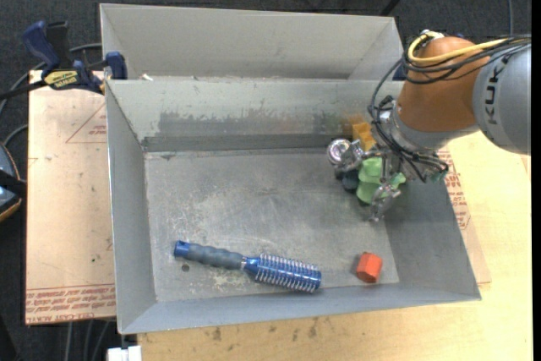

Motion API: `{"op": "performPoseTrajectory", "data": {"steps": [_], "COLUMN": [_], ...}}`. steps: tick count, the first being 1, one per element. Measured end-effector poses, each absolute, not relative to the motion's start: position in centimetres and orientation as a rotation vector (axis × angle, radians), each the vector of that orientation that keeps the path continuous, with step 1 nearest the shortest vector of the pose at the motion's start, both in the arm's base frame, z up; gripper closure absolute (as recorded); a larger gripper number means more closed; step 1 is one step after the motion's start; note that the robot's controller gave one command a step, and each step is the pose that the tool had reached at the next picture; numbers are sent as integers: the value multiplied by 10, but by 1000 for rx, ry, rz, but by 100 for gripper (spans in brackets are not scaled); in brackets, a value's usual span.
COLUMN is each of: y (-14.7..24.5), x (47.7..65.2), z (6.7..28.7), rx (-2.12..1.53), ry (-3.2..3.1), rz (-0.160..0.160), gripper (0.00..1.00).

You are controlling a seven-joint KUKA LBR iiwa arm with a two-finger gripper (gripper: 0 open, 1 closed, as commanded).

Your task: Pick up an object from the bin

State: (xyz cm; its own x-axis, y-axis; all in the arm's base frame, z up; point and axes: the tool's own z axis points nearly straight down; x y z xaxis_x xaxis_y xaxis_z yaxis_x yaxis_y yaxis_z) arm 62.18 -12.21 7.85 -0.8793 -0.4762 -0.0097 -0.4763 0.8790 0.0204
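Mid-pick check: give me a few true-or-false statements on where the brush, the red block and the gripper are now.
1. The blue hairbrush lies flat near the front wall of the bin. True.
2. The orange-red block rests on the brush. False: it lies apart, off the brush's bristle end.
3. The gripper is over the small heap at the view's right, beside a green thing. True.
4. A silvery round thing lies beside the brush handle. False: it is in that heap.

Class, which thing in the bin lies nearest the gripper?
The green lump, beside the gripper at the right; the red block and blue brush lie farther off.
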Motion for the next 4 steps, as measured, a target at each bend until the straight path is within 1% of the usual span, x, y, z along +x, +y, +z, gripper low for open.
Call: {"op": "performPoseTrajectory", "data": {"steps": [2, 3, 4], "y": [-123, -123, -127], "x": [623, 640, 640], "z": [79, 69, 74], "rx": [-885, -724, -780], "ry": [3004, 3092, 3039], "rz": [29, 73, 34], "gripper": [0, 0, 0]}}
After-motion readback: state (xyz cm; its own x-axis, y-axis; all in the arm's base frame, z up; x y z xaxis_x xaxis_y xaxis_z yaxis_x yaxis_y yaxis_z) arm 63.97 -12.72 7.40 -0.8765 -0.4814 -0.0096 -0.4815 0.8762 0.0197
